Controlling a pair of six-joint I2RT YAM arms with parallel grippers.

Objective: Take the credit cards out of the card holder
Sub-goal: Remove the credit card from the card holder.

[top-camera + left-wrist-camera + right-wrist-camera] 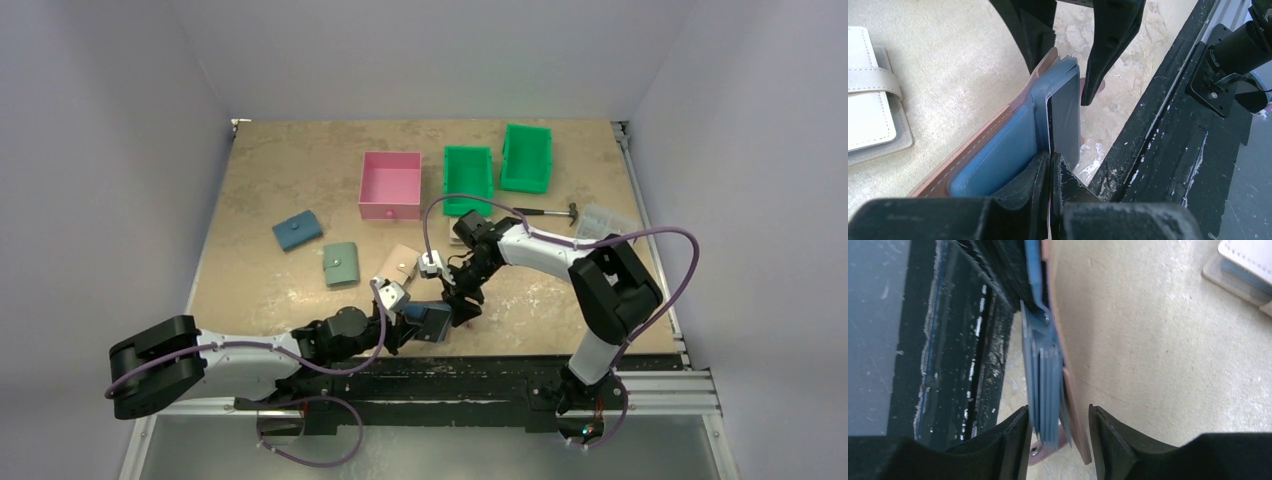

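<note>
Here our left gripper [1050, 170] is clamped tight on the holder [993, 155], near the table's [948, 50] front edge. The right gripper [1058, 412] straddles its cards [1045, 385]; whether it grips, we cannot tell.

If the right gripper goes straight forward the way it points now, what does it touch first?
The card holder: its free end, with the stacked blue layers, sits between the fingers of the right gripper, so it would probably just slide deeper between them.
</note>
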